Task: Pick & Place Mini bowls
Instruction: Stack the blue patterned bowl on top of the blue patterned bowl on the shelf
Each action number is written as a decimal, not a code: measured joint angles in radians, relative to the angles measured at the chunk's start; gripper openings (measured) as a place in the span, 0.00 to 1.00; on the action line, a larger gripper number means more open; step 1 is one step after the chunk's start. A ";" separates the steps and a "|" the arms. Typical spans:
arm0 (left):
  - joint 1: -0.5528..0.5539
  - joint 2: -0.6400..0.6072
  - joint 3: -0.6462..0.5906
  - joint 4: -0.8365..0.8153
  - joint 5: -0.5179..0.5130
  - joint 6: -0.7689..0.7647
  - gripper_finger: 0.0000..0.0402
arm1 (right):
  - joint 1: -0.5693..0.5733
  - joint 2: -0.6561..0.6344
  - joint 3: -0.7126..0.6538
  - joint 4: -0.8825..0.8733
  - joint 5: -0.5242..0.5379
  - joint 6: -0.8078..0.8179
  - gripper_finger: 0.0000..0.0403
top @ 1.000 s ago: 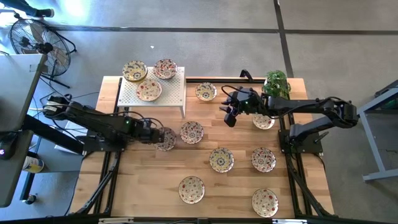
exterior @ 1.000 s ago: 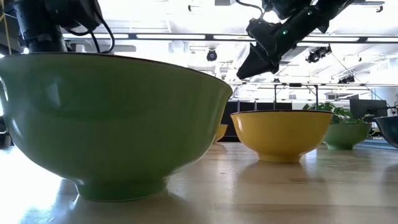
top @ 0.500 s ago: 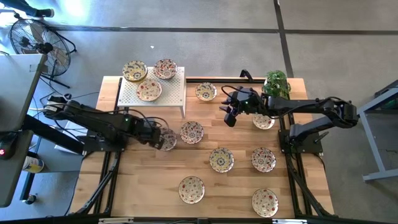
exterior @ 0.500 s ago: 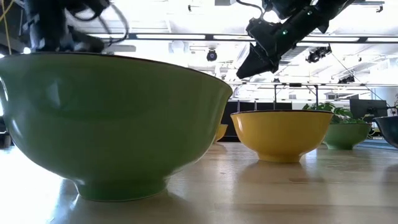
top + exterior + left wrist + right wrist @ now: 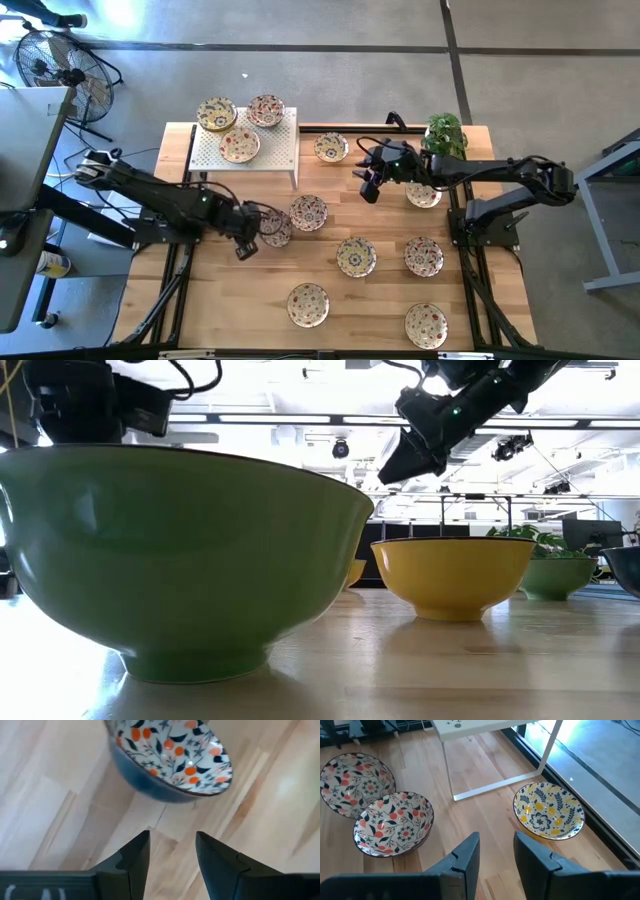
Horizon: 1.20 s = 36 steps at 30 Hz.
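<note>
While its jaws gape, left gripper (image 5: pixel 247 246) beside released mini bowl (image 5: pixel 274 227).

No legible text anywhere.

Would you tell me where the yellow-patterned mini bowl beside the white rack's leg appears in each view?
High view: yellow-patterned mini bowl, at the table's far edge, just right of the white rack.
Right wrist view: the same bowl, near the rack's leg.
Left wrist view: not in it.
Low view: cannot tell; bowls show only their plain outsides.
Shared landmark: the white rack.
</note>
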 joint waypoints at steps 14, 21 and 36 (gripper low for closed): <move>0.001 0.088 0.000 0.091 -0.037 0.062 0.31 | 0.000 0.000 0.000 0.008 0.003 -0.008 0.27; 0.001 0.092 0.001 0.040 -0.007 0.047 0.21 | 0.000 0.000 0.000 0.009 0.003 -0.008 0.27; 0.001 0.092 0.027 -0.005 0.089 0.149 0.04 | 0.000 0.000 0.000 0.011 0.003 -0.008 0.27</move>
